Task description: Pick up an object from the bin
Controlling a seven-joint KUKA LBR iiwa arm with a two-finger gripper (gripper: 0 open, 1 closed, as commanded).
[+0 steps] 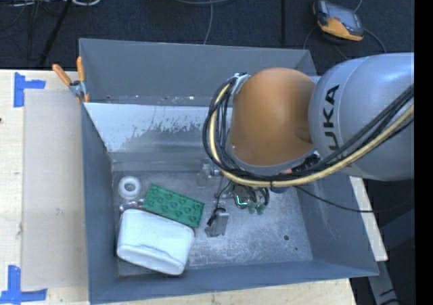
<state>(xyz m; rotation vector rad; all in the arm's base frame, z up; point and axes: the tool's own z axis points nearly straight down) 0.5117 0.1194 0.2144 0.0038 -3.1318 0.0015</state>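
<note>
Green studded building plate lies flat on the floor of the grey bin, left of centre. A rounded white plastic container touches its lower edge, and a small white ring sits just beside its upper left corner. The claw hangs low just beside the plate's right end; whether it is open or closed cannot be told. The plate is probably light, stiff and smooth-sided. A pinch across its narrow width looks best, as the thin edges could slip.
</note>
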